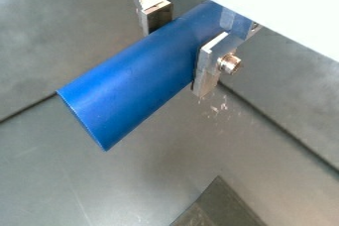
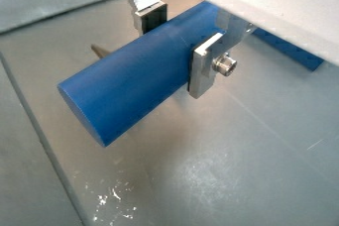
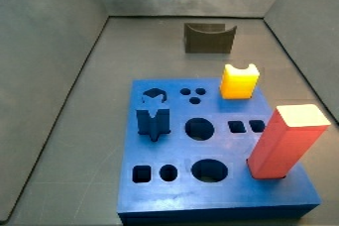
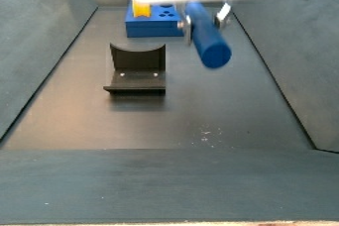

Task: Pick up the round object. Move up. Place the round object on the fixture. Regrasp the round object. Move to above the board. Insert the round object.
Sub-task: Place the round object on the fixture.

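We see the jaws pinching the round object (image 1: 133, 86) near one end, the gripper (image 2: 179, 44) holding it tilted in the air. In a side view it hangs above the fixture (image 4: 137, 68) and the grey floor (image 4: 199, 170), the board (image 4: 157, 17) far behind.

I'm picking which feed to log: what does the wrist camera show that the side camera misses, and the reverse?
Only a wrist view shows up close the gripper with its silver fingers clamped across the round object.

Only a side view shows the whole board, the yellow block and red block standing on it, and the fixture.

Both show the rod, lifted clear of the grey floor.
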Robot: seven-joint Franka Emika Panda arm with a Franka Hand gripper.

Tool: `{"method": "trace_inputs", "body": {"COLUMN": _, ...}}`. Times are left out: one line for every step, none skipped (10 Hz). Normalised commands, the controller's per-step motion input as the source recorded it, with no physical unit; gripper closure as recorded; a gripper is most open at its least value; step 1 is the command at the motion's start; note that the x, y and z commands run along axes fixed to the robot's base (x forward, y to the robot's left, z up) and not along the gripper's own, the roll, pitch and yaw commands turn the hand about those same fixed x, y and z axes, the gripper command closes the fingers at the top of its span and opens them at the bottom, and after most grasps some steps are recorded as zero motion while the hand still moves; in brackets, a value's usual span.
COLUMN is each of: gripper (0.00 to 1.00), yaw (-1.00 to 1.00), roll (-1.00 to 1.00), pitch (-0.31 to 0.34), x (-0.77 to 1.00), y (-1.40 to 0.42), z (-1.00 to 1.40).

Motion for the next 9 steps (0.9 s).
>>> {"method": "trace_inputs", "body": {"gripper": 1.00, "yaw": 0.00, "roll": -0.02, "pitch": 0.061, "x": 0.01, "y": 0.00, "z": 0.45}}
{"method": "trace_inputs", "body": {"gripper": 1.00, "yaw": 0.00, "roll": -0.02, "pitch": 0.076, "x": 0.01, "y": 0.00, "z": 0.22}}
{"method": "trace_inputs", "body": {"gripper": 1.00, "yaw": -0.40, "roll": 0.07, "pitch": -0.323, "x": 0.61, "y": -1.00, "z": 0.10}}
{"method": "trace_inputs", "body": {"gripper": 1.00, "yaw": -0.40, "roll": 0.07, "pitch": -0.324, "x": 0.61, "y": -1.00, "z": 0.08}}
{"method": "trace_inputs", "body": {"gripper": 1.00, "yaw": -0.26, "roll": 0.06, "pitch": -0.243, "x": 0.61, "y": -1.00, "z": 0.06}}
{"method": "trace_inputs", "body": {"gripper": 1.00, "yaw": -0.13, "roll": 0.05, "pitch": -0.132, "x": 0.62, "y": -1.00, "z": 0.06}}
{"method": "trace_inputs", "body": {"gripper": 1.00, "yaw": -0.07, "roll": 0.06, "pitch": -0.067, "x": 0.65, "y": -1.00, "z": 0.06}}
{"method": "trace_inputs", "body": {"gripper": 1.00, "yaw": -0.03, "roll": 0.07, "pitch": -0.025, "x": 0.69, "y": -1.00, "z": 0.04}}
{"method": "trace_inputs", "body": {"gripper": 1.00, "yaw": -0.01, "roll": 0.08, "pitch": 0.006, "x": 0.70, "y": -0.90, "z": 0.02}}
